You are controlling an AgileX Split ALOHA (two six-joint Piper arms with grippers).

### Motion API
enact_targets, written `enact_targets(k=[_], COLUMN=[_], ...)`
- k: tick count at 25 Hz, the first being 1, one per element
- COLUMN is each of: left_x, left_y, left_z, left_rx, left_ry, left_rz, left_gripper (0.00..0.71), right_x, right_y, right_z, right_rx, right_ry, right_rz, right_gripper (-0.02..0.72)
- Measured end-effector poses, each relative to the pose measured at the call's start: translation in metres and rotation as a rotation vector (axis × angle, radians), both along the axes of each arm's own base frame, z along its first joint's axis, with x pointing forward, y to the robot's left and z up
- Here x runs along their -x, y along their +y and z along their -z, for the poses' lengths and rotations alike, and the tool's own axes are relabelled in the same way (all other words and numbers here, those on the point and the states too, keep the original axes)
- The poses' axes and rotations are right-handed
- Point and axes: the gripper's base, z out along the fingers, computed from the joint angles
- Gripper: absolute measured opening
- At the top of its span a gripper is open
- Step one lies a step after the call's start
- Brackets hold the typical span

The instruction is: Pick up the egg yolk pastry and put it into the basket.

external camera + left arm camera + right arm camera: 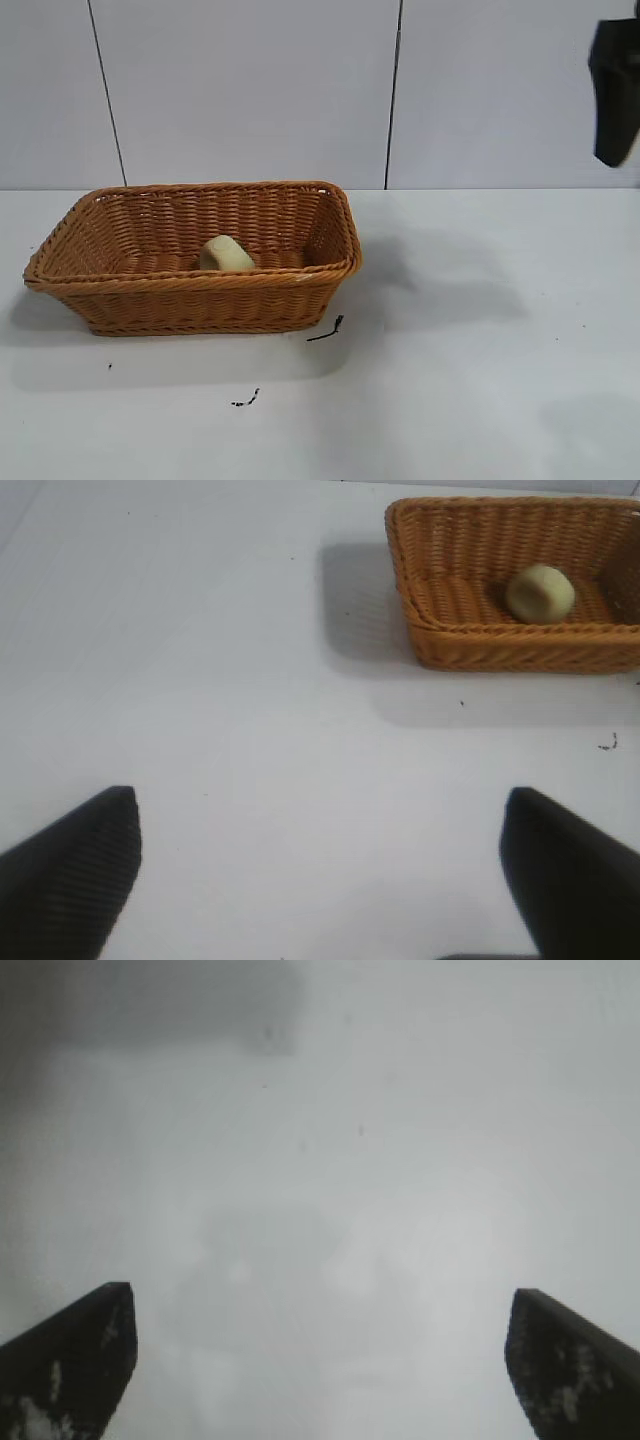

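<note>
The pale yellow egg yolk pastry [227,254] lies tilted on the floor of the orange-brown wicker basket [190,300], near its front wall. Both also show in the left wrist view, the pastry [540,593] inside the basket [420,610]. My left gripper [320,825] is open and empty over bare table, well away from the basket; it does not show in the exterior view. My right gripper [320,1320] is open and empty above bare table. Its arm [614,90] hangs high at the right edge of the exterior view, far from the basket.
The white table [470,380] stretches right of and in front of the basket. Small dark marks [327,330] lie on it by the basket's front right corner, and another [246,400] nearer the front. A pale panelled wall stands behind.
</note>
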Motion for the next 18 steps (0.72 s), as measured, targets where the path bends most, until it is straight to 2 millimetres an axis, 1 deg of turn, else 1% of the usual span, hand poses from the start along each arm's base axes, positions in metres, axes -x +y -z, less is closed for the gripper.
enact_targets(k=[2, 5, 10, 12, 14, 18], left_x=[0.0, 0.0, 0.0, 0.0, 0.0, 0.0], left_y=[0.0, 0.0, 0.0, 0.0, 0.0, 0.0], left_z=[0.0, 0.0, 0.0, 0.0, 0.0, 0.0], left_rx=[0.0, 0.0, 0.0, 0.0, 0.0, 0.0], left_ry=[0.0, 0.0, 0.0, 0.0, 0.0, 0.0], left_rz=[0.0, 0.0, 0.0, 0.0, 0.0, 0.0], left_gripper=[0.696, 0.696, 0.696, 0.696, 0.696, 0.696], right_x=[0.036, 0.084, 0.147, 0.171, 0.191, 0.223], right_y=[-0.001, -0.004, -0.008, -0.009, -0.01, -0.01], right_z=[0.002, 0.015, 0.028, 0.035, 0.038, 0.023], right_rx=[0.0, 0.009, 0.019, 0.018, 0.013, -0.004], right_ry=[0.007, -0.011, -0.185, -0.229, -0.297, -0.543], right_rz=[0.0, -0.001, -0.004, -0.004, -0.002, 0.001], right_gripper=[0.694, 0.694, 0.694, 0.694, 0.694, 0.694])
